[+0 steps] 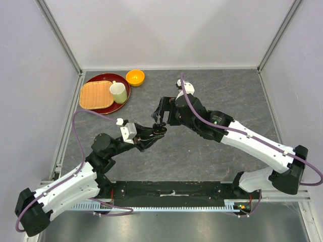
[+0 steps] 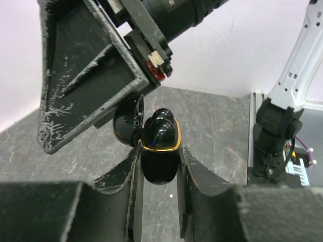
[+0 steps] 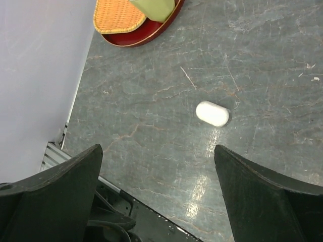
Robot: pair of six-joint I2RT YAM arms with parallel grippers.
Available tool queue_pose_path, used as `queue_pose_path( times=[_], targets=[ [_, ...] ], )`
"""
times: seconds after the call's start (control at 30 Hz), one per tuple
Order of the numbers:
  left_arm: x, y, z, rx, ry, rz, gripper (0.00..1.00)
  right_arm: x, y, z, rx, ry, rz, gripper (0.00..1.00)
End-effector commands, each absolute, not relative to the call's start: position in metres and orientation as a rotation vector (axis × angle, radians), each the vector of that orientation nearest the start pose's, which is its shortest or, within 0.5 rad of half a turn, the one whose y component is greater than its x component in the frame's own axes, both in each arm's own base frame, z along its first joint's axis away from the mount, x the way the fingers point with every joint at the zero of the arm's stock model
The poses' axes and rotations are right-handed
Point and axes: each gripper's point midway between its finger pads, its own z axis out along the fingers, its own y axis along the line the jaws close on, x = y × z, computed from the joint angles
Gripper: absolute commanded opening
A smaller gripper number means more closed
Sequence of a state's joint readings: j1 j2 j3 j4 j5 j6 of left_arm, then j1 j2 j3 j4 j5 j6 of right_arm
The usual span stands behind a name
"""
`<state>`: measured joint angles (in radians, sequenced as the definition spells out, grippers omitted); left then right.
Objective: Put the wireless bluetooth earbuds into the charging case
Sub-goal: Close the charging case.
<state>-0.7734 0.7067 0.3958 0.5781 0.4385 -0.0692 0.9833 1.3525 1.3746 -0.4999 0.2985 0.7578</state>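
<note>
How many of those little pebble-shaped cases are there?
2. A black case, lid open, is clamped in the left gripper. A white case lies shut on the table. More may be hidden from these views.

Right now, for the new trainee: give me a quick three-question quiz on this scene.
1. True or false: the right gripper is shut.
2. Short answer: in the right wrist view, what small thing lies on the table beyond the fingers?
3. Pick one. Where is the black case with the gold rim?
A) lying on the table
B) clamped in the left gripper
C) clamped in the right gripper

Key
1. False: its jaws stand wide apart and hold nothing.
2. The white case, lying closed.
3. B
</note>
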Motion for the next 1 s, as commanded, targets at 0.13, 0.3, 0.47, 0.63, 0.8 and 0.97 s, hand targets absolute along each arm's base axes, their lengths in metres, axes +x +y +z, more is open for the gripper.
queue_pose_path(
  times=[0.13,0.3,0.47,0.63,0.8,0.97],
  targets=[
    [0.174,-0.261,0.311,0.779,1.061,-0.923,0.02,0.229,0.329,0.286,-0.028,2.141,0.907,0.98],
    [0.186,-0.257,0.31,0.692,1.123,-0.913,0.02,0.213,0.321,0.267,-0.003,2.17,0.965,0.98],
    [0.191,-0.26,0.307,0.657,1.173,-0.936,0.02,0.207,0.315,0.251,0.018,2.199,0.964,0.98],
    [0.212,-0.257,0.276,0.574,1.433,-0.9,0.02,0.221,0.272,0.248,0.304,2.122,0.844,0.98],
    [0.214,-0.252,0.233,0.532,1.653,-0.887,0.02,0.225,0.22,0.253,0.503,1.989,0.764,0.98],
    [0.208,-0.259,0.191,0.461,1.848,-0.992,0.02,0.219,0.205,0.246,0.535,1.974,0.759,0.98]
  ],
)
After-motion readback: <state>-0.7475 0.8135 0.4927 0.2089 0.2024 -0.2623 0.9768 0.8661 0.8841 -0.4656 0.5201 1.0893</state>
